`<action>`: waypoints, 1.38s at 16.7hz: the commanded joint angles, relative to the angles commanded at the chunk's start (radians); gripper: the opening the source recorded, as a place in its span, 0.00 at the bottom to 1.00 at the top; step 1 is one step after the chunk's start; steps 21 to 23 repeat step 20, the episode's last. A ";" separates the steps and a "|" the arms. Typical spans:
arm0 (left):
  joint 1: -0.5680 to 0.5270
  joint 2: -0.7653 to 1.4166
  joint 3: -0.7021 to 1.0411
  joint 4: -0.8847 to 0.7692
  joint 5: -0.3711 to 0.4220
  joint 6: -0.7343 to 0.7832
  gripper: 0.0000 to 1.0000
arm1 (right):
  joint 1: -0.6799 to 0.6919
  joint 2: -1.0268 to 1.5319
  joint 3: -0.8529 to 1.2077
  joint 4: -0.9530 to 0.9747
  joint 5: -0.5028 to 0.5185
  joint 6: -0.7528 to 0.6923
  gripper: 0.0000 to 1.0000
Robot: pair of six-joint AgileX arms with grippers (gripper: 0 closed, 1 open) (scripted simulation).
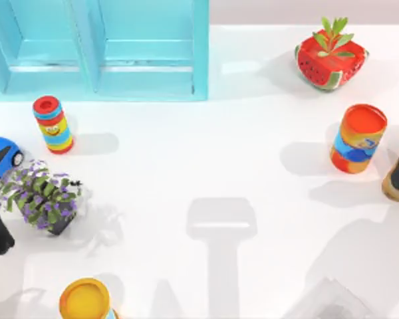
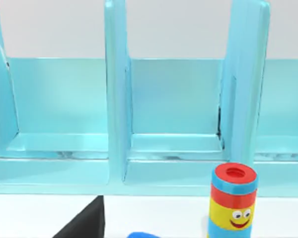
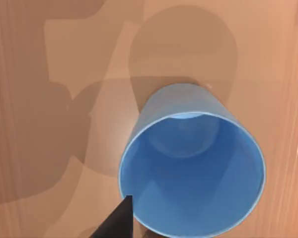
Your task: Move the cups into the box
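Over a brown cardboard floor [image 3: 49, 74], R gripper [image 3: 120, 220] is hovering by blue cup [image 3: 193, 163], grip unclear; next: release/retreat.

No readable txt or nos. on any obj, just graphics

You're looking at a real tabletop scene, not a rendered one. A plain white counter [image 1: 206, 153] carries toy-like props. A turquoise shelf unit [image 1: 146, 66] stands at its back.
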 joint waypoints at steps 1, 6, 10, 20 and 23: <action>0.000 0.000 0.000 0.000 0.000 0.000 1.00 | 0.000 0.000 0.000 0.000 0.000 0.000 1.00; 0.000 0.000 0.000 0.000 0.000 0.000 1.00 | 0.000 0.000 0.000 0.000 0.000 0.000 1.00; 0.000 0.000 0.000 0.000 0.000 0.000 1.00 | -0.004 0.005 0.040 -0.040 -0.003 0.000 1.00; 0.000 0.000 0.000 0.000 0.000 0.000 1.00 | -0.007 0.022 0.427 -0.406 0.000 -0.004 1.00; 0.000 0.000 0.000 0.000 0.000 0.000 1.00 | -0.007 0.022 0.427 -0.406 0.000 -0.004 1.00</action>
